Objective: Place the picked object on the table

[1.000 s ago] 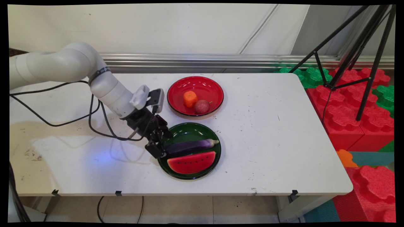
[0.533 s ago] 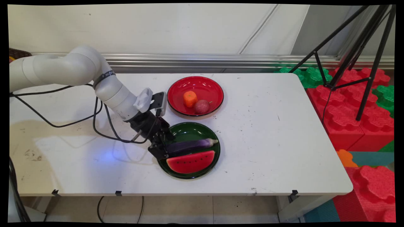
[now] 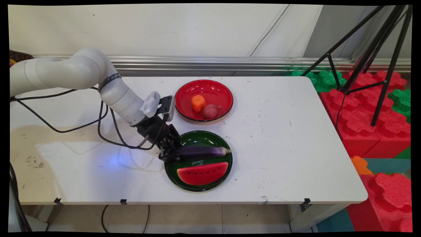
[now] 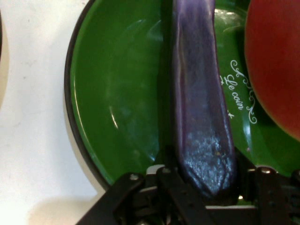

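A purple eggplant [image 3: 202,151] lies across the green plate [image 3: 197,140], and my gripper [image 3: 169,154] is shut on its left end at the plate's left rim. In the hand view the eggplant [image 4: 201,108] runs up from between the jaws of the gripper [image 4: 208,190], with the green plate [image 4: 122,103] under it. A red watermelon slice [image 3: 202,172] rests on the near half of the same plate, a small gap apart from the eggplant; the watermelon slice [image 4: 276,65] fills the hand view's right edge. White lettering on the plate shows between the two.
A red plate [image 3: 215,90] behind the green one holds an orange fruit [image 3: 198,103] and a dark red round fruit [image 3: 210,111]. Black cables [image 3: 105,131] hang from the arm to the left. Red and green foam blocks [image 3: 368,112] and a tripod [image 3: 371,56] stand right of the table.
The gripper has closed in on the eggplant's left end. The eggplant has swung level and away from the watermelon slice, uncovering the plate's lettering. The green plate shifted slightly toward the near right.
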{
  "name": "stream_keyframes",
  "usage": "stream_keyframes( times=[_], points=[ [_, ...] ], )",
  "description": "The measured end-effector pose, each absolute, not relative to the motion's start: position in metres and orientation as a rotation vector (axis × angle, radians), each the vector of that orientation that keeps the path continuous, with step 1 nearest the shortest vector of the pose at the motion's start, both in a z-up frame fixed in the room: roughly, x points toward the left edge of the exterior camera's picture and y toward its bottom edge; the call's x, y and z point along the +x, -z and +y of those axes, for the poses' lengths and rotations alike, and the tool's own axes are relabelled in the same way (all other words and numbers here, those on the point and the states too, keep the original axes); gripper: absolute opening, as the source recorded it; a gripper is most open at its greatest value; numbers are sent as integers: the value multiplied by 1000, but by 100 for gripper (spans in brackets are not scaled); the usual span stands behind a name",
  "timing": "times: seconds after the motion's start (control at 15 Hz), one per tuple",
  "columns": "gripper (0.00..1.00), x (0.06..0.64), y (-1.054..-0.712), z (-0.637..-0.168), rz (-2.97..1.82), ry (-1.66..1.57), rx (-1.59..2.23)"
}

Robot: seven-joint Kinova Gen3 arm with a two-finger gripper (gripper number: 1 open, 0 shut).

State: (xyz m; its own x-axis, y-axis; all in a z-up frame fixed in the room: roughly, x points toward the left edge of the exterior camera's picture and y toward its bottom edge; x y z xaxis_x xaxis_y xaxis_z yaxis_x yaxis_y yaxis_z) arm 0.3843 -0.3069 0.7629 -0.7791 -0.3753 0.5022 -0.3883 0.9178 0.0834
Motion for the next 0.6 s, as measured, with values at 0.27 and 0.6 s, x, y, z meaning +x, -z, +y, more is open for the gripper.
stream_keyframes(
  times=[0.27,0.6],
  points=[
    [0,386,-767,-308,-2544,-46,538],
    [0,390,-778,-310,-2524,-61,536]
  ],
)
